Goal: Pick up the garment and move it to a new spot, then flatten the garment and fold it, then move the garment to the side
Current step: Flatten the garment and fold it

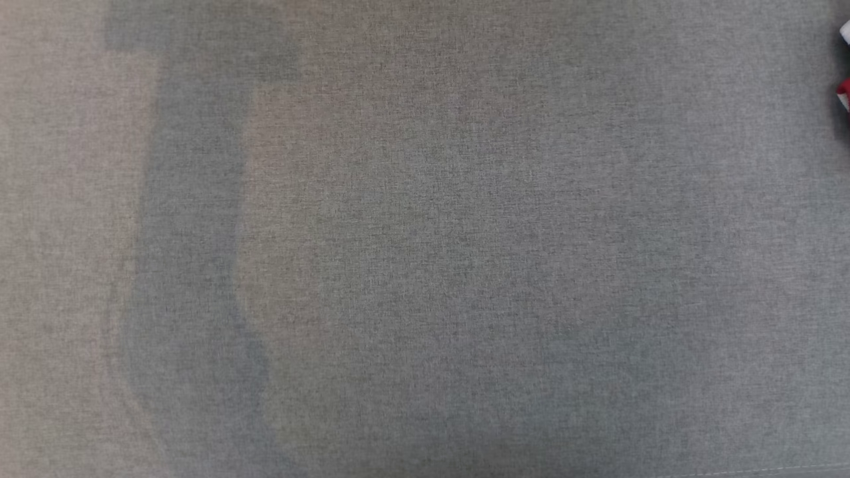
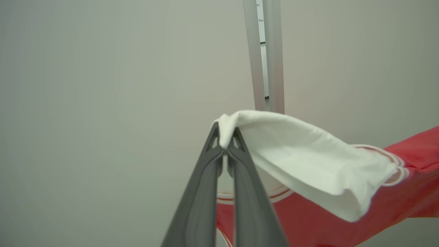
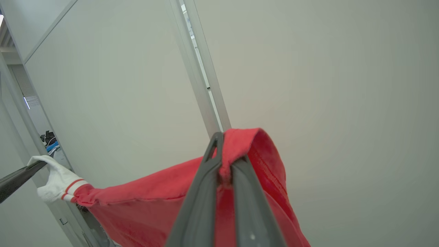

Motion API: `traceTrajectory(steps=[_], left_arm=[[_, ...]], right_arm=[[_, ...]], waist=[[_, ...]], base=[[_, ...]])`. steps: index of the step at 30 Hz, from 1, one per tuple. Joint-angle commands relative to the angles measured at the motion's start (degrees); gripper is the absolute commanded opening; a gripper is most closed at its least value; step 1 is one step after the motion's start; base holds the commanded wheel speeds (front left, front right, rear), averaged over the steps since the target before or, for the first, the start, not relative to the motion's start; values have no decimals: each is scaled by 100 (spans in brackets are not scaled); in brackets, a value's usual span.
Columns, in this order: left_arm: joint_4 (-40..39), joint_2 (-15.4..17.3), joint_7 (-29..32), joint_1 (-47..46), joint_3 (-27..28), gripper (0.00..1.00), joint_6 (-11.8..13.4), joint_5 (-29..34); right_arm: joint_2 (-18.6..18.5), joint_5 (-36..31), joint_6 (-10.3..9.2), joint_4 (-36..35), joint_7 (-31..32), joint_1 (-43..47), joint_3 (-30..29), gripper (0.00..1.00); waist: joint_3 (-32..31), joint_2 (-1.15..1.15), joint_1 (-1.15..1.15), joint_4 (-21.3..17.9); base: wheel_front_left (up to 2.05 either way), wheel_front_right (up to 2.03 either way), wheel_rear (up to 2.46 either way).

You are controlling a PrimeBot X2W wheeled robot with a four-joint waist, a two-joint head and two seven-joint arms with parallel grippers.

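Carry step: we hold the red-and-white cloth garment (image 3: 144,195) aloft, left gripper (image 2: 224,137) and right gripper (image 3: 227,151) both clamped on it; next, probably lower it onto the grey fabric tabletop (image 1: 425,265).

In the head view another cloth (image 1: 845,87) is cut off by the right edge, so that no more than a red and white sliver is seen, and the held garment is out of view. In the left wrist view its red body is cut by the right and bottom edges, and the pinched part of its white cuff is hidden between the closed fingers of the left gripper (image 2: 226,142), whose bases are cut by the bottom edge. The metal post (image 2: 264,51) is cut at the top and hidden below by the cuff; the print (image 2: 259,13) beside it is too small to be read. In the right wrist view the fold clamped in the right gripper (image 3: 224,154) is hidden, the garment is cut by the bottom edge, and the clutter (image 3: 49,139) at the left cannot be made out.
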Motion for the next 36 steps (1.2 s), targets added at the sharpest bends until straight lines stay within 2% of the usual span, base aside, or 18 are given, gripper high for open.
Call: traceTrajectory(steps=[1,3,7,13,19,25,30,36], left_arm=[[54,9,-45,81,-106,0,-1,-90],[53,-6,-16,269,-362,0,-1,-346],[36,199,129,797,-989,0,-1,-707],[-232,539,787,2102,-1737,0,-1,-1581],[-1153,1206,1734,3584,-2266,0,-1,-2842],[-2108,1911,2459,4838,-2688,0,3,-3549],[-2984,2448,3009,5654,-2908,0,294,-3978],[-4219,3141,3505,6510,-3092,0,788,-4603]], right_arm=[[-81,94,-1,64,68,136,117,0],[-119,272,-1,65,136,342,282,0],[-325,600,-1,-39,465,922,766,0],[-568,996,-1,-410,888,2219,1650,0],[-773,1404,-1,-980,1177,3443,2461,0],[-1200,1785,-1,-1486,1576,4394,3064,0],[-1647,2016,-1,-1808,1796,4963,3369,0],[-2153,2282,-2,-2315,2040,5524,3595,0]], waist=[[-50,0,-1,17],[-117,0,-1,36],[-326,0,-1,76],[-998,0,-1,60],[-1754,0,-1,-64],[-2342,0,-1,-112],[-2614,0,-1,-106],[-2786,0,-1,-119]], base=[[0,0,0],[0,0,0],[0,0,0],[0,0,0],[0,0,0],[0,0,0],[0,0,0],[0,0,0]])
